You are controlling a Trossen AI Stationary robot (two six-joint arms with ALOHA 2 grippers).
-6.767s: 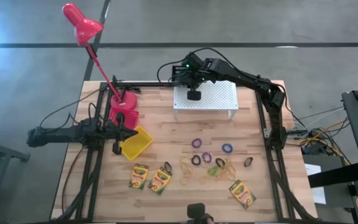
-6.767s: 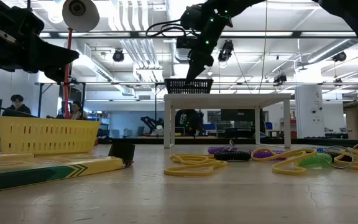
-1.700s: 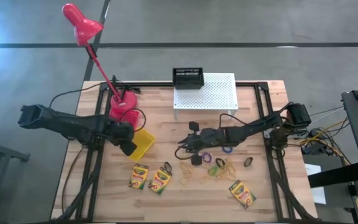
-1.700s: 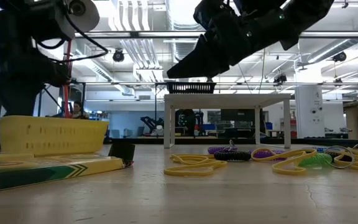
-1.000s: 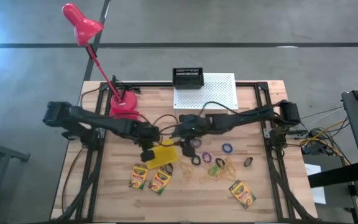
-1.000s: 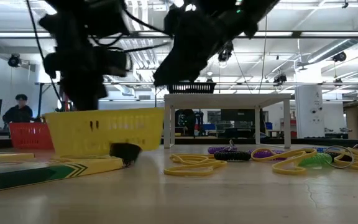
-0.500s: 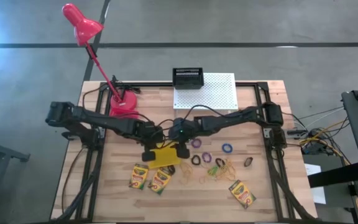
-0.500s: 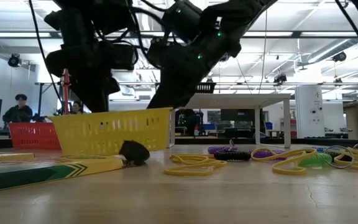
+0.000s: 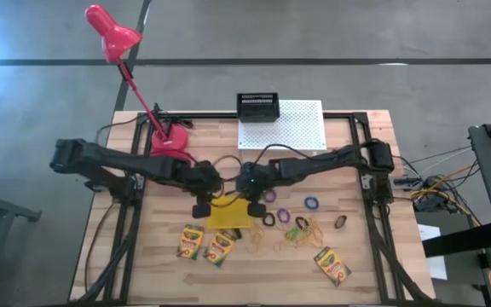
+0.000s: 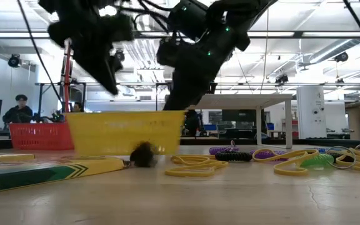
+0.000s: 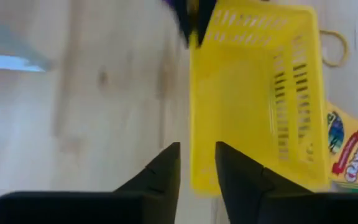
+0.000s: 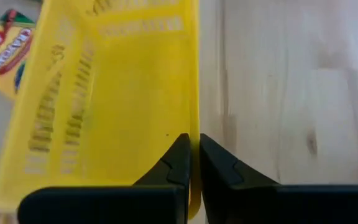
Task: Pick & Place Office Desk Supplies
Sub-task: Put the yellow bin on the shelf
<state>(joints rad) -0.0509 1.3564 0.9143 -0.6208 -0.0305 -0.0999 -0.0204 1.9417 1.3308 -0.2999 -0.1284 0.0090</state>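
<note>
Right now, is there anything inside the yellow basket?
The yellow basket looks empty: both wrist views show only its bare yellow floor and slotted walls. The right end effector pinches one wall and covers a small strip there; what lies under the basket cannot be seen.

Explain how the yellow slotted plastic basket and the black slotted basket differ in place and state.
The yellow slotted plastic basket sits on the wooden table between both grippers; the right gripper pinches its wall. The black slotted basket stands on the white perforated riser, untouched. The left gripper is beside the yellow one. Both have slotted sides.
</note>
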